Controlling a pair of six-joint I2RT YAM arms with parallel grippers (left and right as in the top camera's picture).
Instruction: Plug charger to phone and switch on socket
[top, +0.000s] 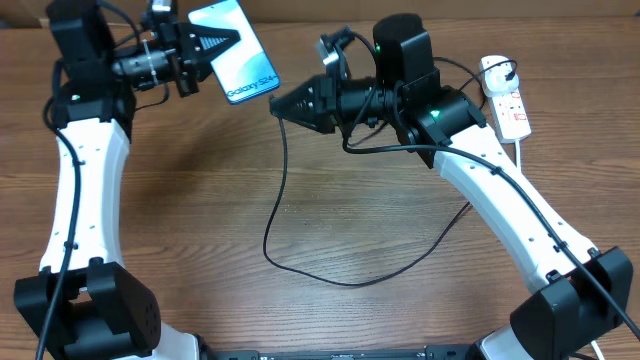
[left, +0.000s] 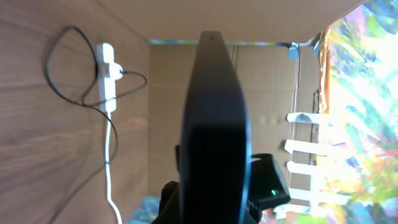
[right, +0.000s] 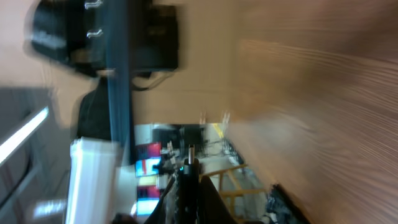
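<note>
left tool level, phone in grip

Back left phone, back right socket, charger looped between them on table

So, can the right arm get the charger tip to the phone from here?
Probably yes: the left pincer holds the phone, and the right pincer, shut on the charger, points at its near end with nothing between.

Opposed left pincer, right pincer (both closed)
</note>
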